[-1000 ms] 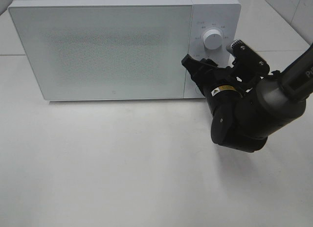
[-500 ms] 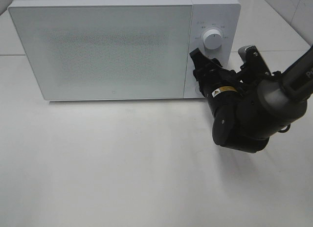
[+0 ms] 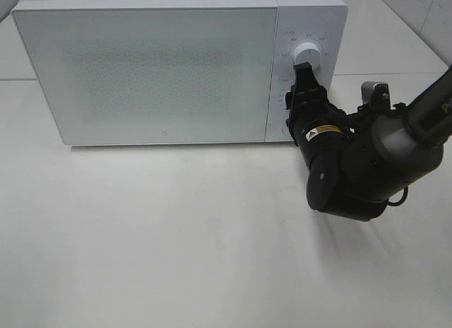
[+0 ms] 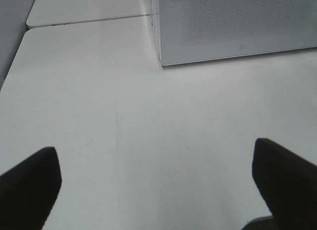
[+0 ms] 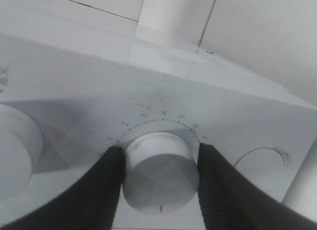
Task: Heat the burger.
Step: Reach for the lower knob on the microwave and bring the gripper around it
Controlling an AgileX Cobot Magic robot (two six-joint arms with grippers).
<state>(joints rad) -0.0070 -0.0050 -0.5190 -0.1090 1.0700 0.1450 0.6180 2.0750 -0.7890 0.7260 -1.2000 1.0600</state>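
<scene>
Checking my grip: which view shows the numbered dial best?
Right wrist: the numbered dial sits close up between the fingers of the right gripper. In exterior high the gripper hides it; left wrist shows only the microwave door's corner.

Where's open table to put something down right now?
The table in front of the microwave door is bare, up to the right arm. Crowded only at the control panel, where the right gripper clamps the knob.
</scene>
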